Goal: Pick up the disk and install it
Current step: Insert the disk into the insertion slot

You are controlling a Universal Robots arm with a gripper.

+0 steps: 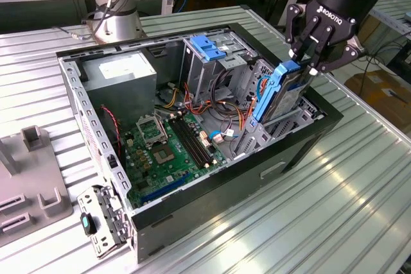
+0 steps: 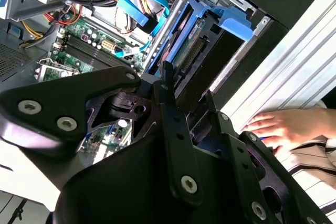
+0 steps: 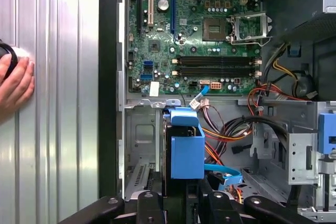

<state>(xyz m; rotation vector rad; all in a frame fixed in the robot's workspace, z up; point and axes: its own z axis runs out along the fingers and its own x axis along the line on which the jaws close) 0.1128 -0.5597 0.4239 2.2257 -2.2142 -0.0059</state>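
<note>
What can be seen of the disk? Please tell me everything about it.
The disk is a flat grey-metal slab in a bright blue plastic carrier. It stands on end, tilted, over the bay at the exterior view's right end of the open case. The gripper is shut on its upper end. Its lower end reaches down among the grey metal bay parts, though contact there cannot be judged. A blue cable lies close beside it.
</note>
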